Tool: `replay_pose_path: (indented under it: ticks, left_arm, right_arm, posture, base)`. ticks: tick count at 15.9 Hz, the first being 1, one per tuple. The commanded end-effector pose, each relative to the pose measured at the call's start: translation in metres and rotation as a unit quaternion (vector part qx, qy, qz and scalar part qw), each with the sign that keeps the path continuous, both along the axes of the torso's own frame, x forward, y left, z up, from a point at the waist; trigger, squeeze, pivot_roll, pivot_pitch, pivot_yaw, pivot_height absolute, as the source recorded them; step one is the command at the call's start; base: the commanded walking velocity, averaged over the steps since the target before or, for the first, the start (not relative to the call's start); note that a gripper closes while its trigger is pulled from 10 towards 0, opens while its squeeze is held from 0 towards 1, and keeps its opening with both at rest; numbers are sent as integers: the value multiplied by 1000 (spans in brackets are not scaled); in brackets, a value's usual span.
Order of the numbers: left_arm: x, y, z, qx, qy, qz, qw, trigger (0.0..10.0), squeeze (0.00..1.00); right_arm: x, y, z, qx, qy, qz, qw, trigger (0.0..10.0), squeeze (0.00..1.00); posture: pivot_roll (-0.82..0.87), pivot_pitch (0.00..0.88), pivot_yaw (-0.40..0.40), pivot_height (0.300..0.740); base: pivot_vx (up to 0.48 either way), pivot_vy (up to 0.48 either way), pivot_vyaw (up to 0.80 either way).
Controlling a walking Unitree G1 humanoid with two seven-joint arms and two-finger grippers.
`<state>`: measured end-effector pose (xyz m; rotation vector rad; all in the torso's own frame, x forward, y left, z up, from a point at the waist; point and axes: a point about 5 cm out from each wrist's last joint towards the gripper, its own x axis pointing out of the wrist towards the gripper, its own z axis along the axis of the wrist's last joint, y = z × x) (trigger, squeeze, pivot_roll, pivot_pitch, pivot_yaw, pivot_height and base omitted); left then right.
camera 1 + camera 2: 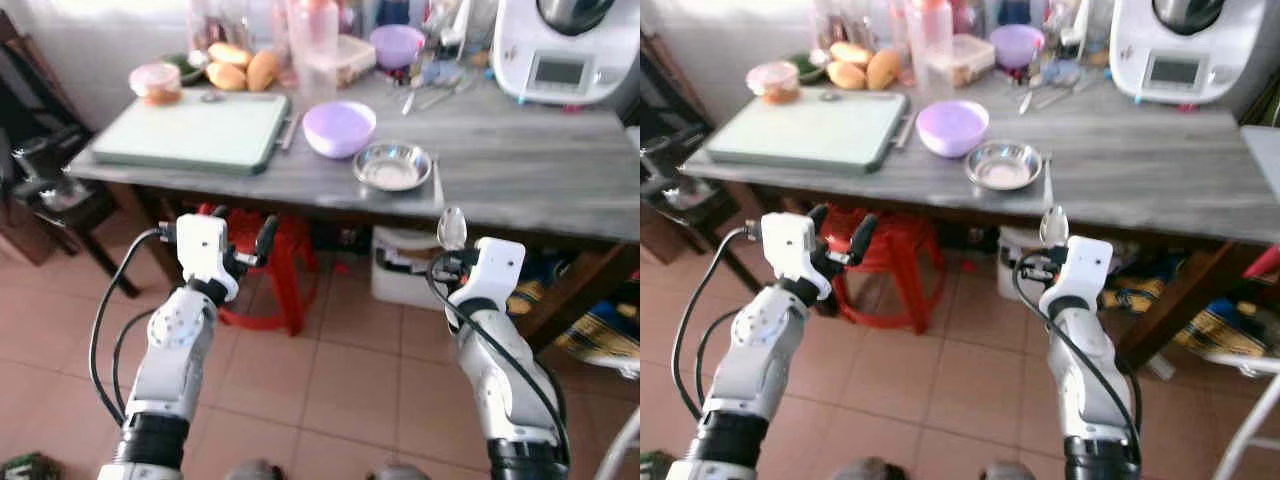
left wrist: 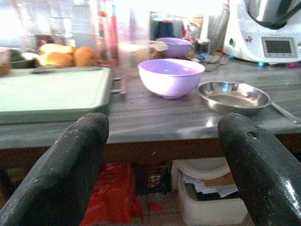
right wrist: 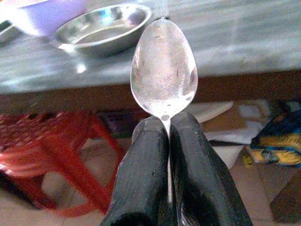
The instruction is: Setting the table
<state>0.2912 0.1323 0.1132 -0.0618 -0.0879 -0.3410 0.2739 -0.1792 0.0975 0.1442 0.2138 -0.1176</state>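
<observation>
- Hidden/cut off: the spoon handle is swallowed between our right gripper fingers, so we see just the bowl and a sliver of stem. Appliance top is cropped at the frame edge. Back-of-table clutter (bottles, containers, utensils) is too blurred to sort out.
- Right gripper is clamped tight on the spoon stem, held in the air in front of the table, a little above the height of its top and not touching it.
- Left gripper has fingers spread wide w/ nothing between them; it hangs in front of the table edge, above the red stool.
- Edges/room: the steel dish sits near the table's front edge, the purple bowl just beside it toward our left and further back. A 2nd utensil lies along the dish's right side, running toward the edge. The green tray fills the left part of the tabletop. Bare grey tabletop stretches right of the dish, in front of the appliance.
- Under the table: red stool, a white box; tiled floor between us and the table.
- Spoon orientation: long axis roughly upright, bowl end up, concave face toward the wrist cam, tip well above the table edge in that view.
</observation>
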Motion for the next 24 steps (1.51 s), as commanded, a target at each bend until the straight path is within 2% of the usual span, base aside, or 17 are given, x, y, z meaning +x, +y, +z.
replay_pose_path:
  ticks: [1, 7, 11, 21, 24]
  left_arm:
    - [0, -6, 3, 0, -5, -10, 1000, 10000, 0]
    - [-9, -15, 2, -21, -1, -62, 998, 10000, 0]
    - [-9, -15, 0, -13, 1, -63, 998, 10000, 0]
    - [-8, -10, -3, -20, 20, -56, 998, 10000, 0]
    - [-8, -13, -3, -32, 26, -57, 998, 10000, 0]
  right_arm:
    - [3, -6, 5, -4, -9, -7, 1000, 10000, 0]
    - [3, -6, 5, -7, -9, -6, 1000, 10000, 0]
    - [4, -6, 5, -9, -11, -4, 1000, 10000, 0]
    - [3, -5, 3, -12, -9, -1, 1000, 10000, 0]
    - [3, -5, 3, -13, -9, -1, 1000, 10000, 0]
  posture:
    - [-46, 0, 40, 740]
    - [-46, 0, 40, 740]
    - [-48, 0, 37, 740]
    - [-45, 0, 41, 740]
    - [-45, 0, 42, 740]
  base:
    - [330, -345, 0]
    - [93, -437, 0]
    - [73, -455, 0]
    - [443, 0, 0]
    - [296, 375, 0]
